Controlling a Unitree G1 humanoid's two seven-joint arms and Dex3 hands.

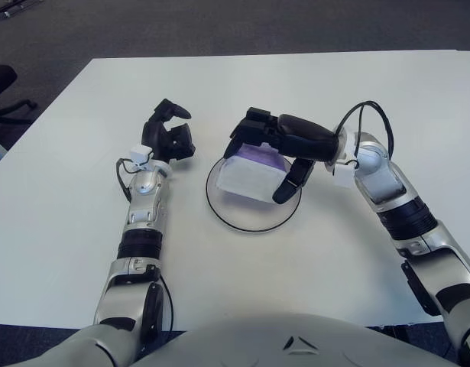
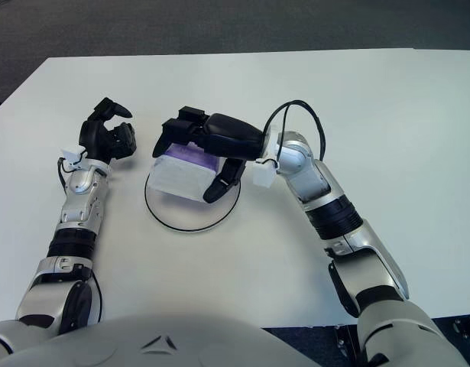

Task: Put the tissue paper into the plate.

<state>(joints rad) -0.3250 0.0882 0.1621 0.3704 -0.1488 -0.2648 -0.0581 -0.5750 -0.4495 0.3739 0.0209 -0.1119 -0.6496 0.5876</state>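
Tissue pack in plate, right hand around it

Table (image 1: pixel 387 99): one, white, rectangular, filling most of both views; dark carpeted floor (image 1: pixel 219 27) is seen beyond its far edge.

Arms: two, silver and black, reaching forward from the robot's torso at the bottom edge of each view.

Plate (image 1: pixel 219 215): one, round, white with a thin dark rim, set on the table near the centre, between the two hands. Its rim is hidden at the far right side by the pack and the fingers.

Tissue paper (image 1: pixel 250 174): one soft pack, white on its near face and purple on top. It is located inside the plate's rim, toward the plate's far side, and appears slightly tilted. Whether its underside is fully seated on the plate cannot be told.

Right hand (image 1: pixel 284 145): one, black, three-fingered, positioned over the pack. Two fingers are hooked over the far left corner of the pack, and one finger (image 1: pixel 290 182) is stretched down along its near right side. The pack is enclosed between them; the hand is opening to release it.

Left hand (image 1: pixel 167 136): one, black, shown just left of the plate, clear of its rim. Its fingers are curled inward and nothing is held.

Cable (image 1: pixel 364 115): one, black, looped above the right wrist.
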